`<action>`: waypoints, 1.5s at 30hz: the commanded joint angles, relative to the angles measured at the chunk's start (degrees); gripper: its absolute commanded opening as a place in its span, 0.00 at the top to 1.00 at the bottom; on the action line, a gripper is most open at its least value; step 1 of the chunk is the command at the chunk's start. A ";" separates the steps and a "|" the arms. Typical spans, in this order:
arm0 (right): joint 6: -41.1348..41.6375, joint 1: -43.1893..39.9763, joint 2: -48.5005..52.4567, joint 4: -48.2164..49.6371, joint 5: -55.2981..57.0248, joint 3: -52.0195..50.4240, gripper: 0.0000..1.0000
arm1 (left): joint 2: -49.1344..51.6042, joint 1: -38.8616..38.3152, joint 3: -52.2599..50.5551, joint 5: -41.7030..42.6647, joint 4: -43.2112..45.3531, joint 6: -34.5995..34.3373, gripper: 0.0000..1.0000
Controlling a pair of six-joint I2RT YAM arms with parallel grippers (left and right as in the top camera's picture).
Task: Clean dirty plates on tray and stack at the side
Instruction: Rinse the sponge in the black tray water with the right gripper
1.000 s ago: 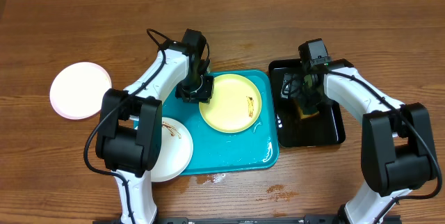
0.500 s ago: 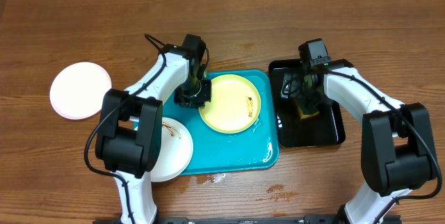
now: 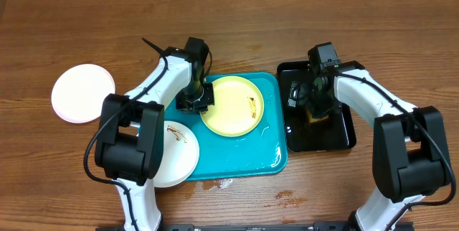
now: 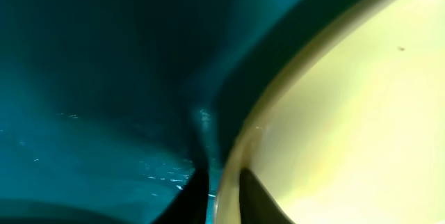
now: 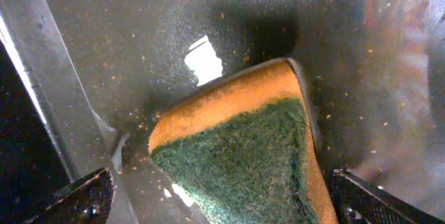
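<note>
The left tool pinches the rim of the smeared yellow plate on the tray; the right tool hangs wide open over the sponge. One white plate lies aside on the table. Judging by their smears, the yellow one and a smeared white plate are not yet cleaned.

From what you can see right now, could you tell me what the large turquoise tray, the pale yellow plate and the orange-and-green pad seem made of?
Large turquoise rectangular tray: probably plastic, glossy; moulded rounded rim, bright glints.
Pale yellow round plate: likely plastic or melamine, smooth, thin raised rim; ceramic can't be excluded.
Orange-and-green pad: foam sponge with a coarse, matte, fibrous green scouring face.
</note>
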 commanded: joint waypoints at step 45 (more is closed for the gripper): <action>1.73 -0.04 -0.26 -12.22 -0.72 -1.95 0.83 | 1.92 1.20 -2.10 0.37 0.96 -0.72 0.75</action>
